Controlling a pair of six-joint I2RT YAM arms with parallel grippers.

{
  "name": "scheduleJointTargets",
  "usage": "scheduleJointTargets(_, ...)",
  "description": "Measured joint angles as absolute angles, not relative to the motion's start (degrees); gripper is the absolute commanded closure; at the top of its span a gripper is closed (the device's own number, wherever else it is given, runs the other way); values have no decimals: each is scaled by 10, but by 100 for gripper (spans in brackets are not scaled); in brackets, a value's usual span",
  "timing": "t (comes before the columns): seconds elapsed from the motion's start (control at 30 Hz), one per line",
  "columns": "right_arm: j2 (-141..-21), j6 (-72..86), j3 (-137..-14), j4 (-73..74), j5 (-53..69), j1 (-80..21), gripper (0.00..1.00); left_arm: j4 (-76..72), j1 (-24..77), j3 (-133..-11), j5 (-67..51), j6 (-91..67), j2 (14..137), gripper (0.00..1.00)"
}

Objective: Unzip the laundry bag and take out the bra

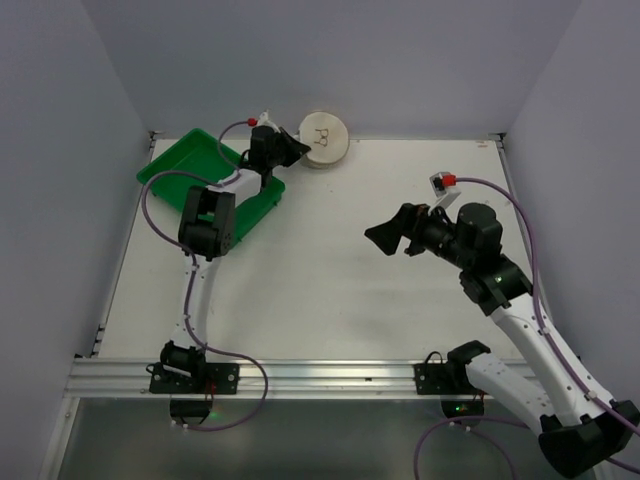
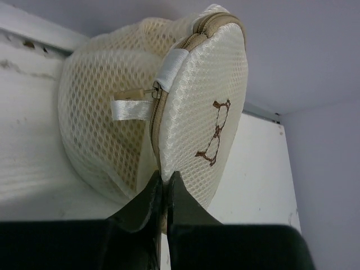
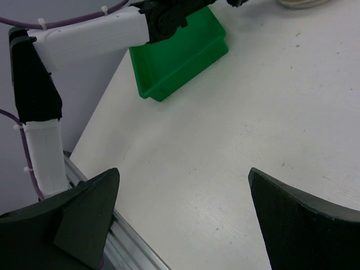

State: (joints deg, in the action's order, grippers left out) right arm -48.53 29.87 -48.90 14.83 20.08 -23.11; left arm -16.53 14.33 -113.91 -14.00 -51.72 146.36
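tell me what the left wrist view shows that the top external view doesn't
Only left wrist: the laundry bag up close, with its tan zipper seam, the zipper pull with a white ribbon tab, and the left gripper pinched shut on the bag's rim.
Only top external: the green tray and the right gripper over the table.
Both: the bag and the dark mark on its lid.

Table: laundry bag, green tray
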Motion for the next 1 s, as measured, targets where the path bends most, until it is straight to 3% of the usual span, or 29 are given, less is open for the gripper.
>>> scheduleJointTargets(0.2, -460, 292, -488, 163, 174, -231, 1, -177, 180, -948, -180, -488, 1328, 100)
scheduleJointTargets(0.43, -403, 289, -476, 181, 125, -230, 1, -202, 270, -644, -240, -472, 1022, 100)
scheduleJointTargets(0.57, -372, 289, -442, 186, 116, -229, 1, -187, 293, -509, -271, -456, 909, 100)
scheduleJointTargets(0.87, -437, 302, -393, 176, 143, -237, 10, -140, 345, -254, -169, -515, 671, 92)
scheduleJointTargets(0.97, -461, 331, -354, 153, 142, -266, 12, -140, 363, -187, -103, -582, 572, 77)
scheduleJointTargets(1.0, -470, 343, -343, 150, 136, -285, 13, -134, 373, -169, -82, -604, 542, 63)
